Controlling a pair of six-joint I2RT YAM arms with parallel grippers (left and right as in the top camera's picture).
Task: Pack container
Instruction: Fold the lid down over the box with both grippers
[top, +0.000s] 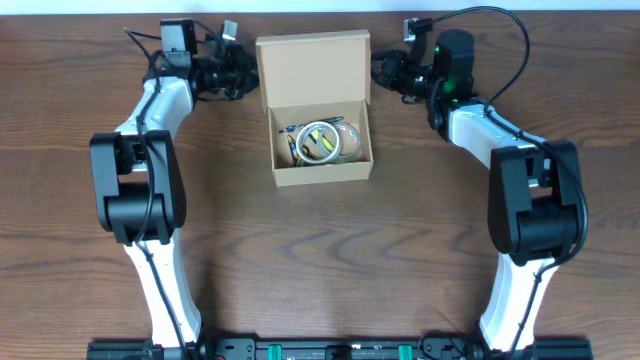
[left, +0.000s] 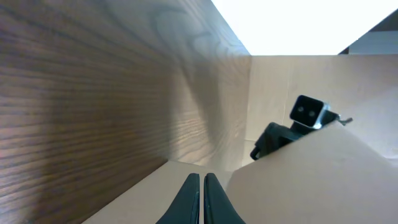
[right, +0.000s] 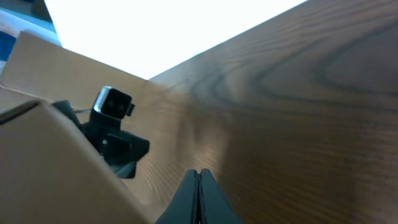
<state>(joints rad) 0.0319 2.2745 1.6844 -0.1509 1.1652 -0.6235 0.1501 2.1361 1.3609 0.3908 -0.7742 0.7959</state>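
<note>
- Dark wood-grain table (top: 330, 240) filled the overhead view, with both arm bases at its near edge.
- The box (top: 320, 172) sat at the far middle of the table, between the two arms and upright.
- Its lid (top: 312, 68) stood open, laid back toward the far edge.
- A few pale rolls (top: 322, 142) lay close together inside the box; the smaller bits beside them were too small to name.
- The left gripper (top: 250, 74) was just beside the left edge of the lid. Whether it touched the cardboard could not be told.
- In the left wrist view its fingers (left: 189, 199) were pressed together with no gap, holding nothing, and cardboard lay under and ahead of them.
- The right gripper (top: 379, 70) was just beside the right edge of the lid, level with the left one.
- In the right wrist view its fingers (right: 189, 199) were likewise pressed flat together, holding nothing, with bare table to their right and cardboard to their left.
- Past the cardboard edge, each wrist view showed the other arm's camera (left: 308, 112).
</note>
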